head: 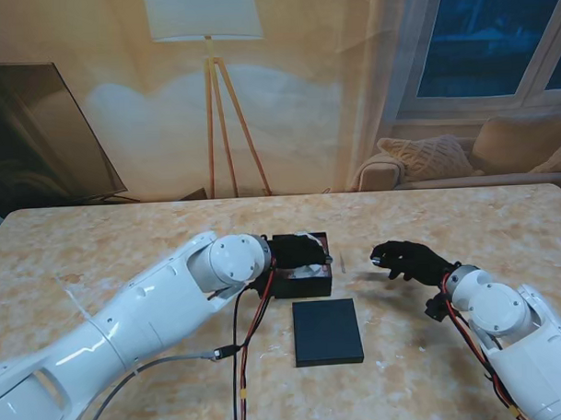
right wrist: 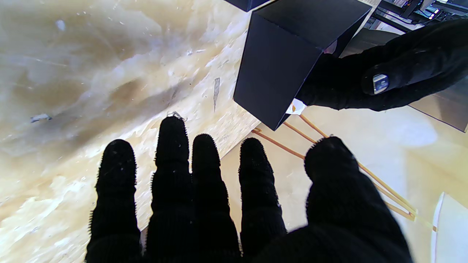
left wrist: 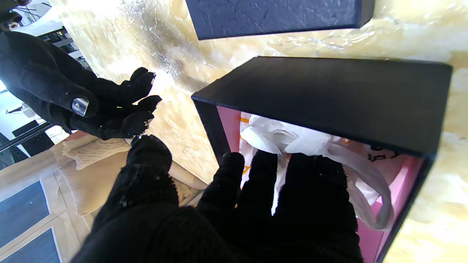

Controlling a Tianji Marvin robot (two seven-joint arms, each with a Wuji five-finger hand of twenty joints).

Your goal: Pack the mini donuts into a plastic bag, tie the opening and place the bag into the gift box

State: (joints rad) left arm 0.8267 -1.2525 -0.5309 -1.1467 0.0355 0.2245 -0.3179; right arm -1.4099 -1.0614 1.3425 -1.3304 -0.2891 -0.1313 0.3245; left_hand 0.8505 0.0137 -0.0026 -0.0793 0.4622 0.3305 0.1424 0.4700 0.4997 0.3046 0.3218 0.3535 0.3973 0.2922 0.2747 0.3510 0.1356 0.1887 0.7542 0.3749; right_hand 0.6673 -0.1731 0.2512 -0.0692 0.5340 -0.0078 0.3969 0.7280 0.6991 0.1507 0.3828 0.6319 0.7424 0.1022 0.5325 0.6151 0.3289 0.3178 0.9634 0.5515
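Note:
A black gift box (head: pixel 312 282) with a pink inside (left wrist: pixel 398 171) stands mid-table. A white plastic bag (left wrist: pixel 292 137) lies crumpled inside it; no donuts can be seen through it. My left hand (head: pixel 297 252) hovers over the box. Its straight fingertips (left wrist: pixel 263 164) rest on the bag and its thumb (left wrist: pixel 150 160) stays outside the box wall, so it grips nothing. My right hand (head: pixel 407 258) floats to the right of the box, clear of it. Its fingers (right wrist: pixel 204 171) are spread and it holds nothing. The right wrist view shows the box (right wrist: pixel 281 62) with the left hand (right wrist: pixel 384 80) over it.
The flat black box lid (head: pixel 327 331) lies on the marble table (head: pixel 107 253) just nearer to me than the box, also in the left wrist view as the lid (left wrist: pixel 278 14). A floor lamp (head: pixel 207 47) and sofa (head: pixel 463 162) stand beyond the table's far edge.

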